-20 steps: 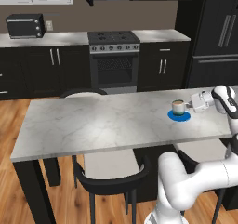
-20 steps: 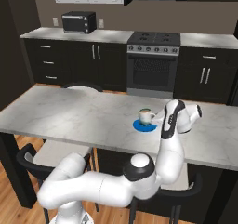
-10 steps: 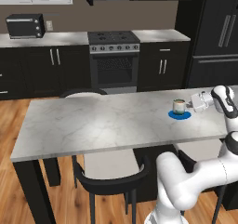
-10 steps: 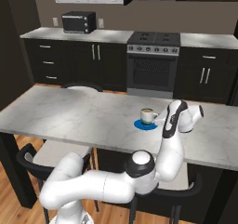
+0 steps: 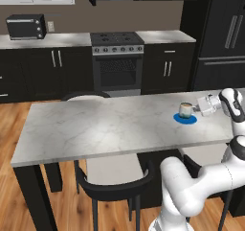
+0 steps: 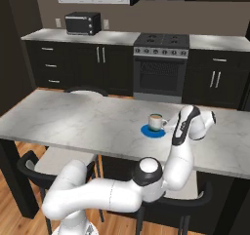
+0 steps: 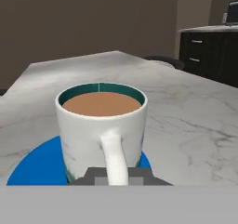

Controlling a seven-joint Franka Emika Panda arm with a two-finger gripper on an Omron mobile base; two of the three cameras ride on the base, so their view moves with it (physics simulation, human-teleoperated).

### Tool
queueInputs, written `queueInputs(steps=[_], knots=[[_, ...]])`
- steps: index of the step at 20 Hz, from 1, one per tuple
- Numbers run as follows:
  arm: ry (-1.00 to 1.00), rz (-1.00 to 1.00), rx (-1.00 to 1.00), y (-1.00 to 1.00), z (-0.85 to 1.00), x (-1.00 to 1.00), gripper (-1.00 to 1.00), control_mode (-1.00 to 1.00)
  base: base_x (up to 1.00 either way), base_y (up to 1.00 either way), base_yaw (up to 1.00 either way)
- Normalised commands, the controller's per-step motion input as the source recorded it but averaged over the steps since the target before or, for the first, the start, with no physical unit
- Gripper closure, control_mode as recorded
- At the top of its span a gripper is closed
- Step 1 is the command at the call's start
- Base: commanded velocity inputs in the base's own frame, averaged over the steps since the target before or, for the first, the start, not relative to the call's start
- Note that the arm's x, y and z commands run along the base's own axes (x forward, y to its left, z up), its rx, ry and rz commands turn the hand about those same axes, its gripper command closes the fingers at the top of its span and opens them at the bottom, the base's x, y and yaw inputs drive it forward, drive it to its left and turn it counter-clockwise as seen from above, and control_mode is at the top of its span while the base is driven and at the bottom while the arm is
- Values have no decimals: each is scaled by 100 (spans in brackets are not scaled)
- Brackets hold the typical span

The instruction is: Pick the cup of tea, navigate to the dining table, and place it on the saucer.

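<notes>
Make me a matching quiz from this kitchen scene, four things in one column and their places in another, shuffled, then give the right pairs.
Things:
1. cup of tea
2. saucer
3. toaster oven
4. hand

Places:
A. on the back counter, far left
B. at the cup's handle side
C. standing on the blue disc
D. flat on the dining table, under the cup

Pairs: 1-C, 2-D, 3-A, 4-B

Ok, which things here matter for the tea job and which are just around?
Job: white mug of brown tea, flat round blue saucer under it, long marble-topped dining table, robot's tool at the mug's handle.
Around: black toaster oven, steel stove, black chair.
</notes>
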Motion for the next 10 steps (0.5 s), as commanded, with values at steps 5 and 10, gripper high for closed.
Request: queueInputs(steps=[5,10], knots=[[-4,0,0,0,0,-14,100,-100,0,0,0],[-6,0,0,2,0,-19,100,-100,0,0,0]])
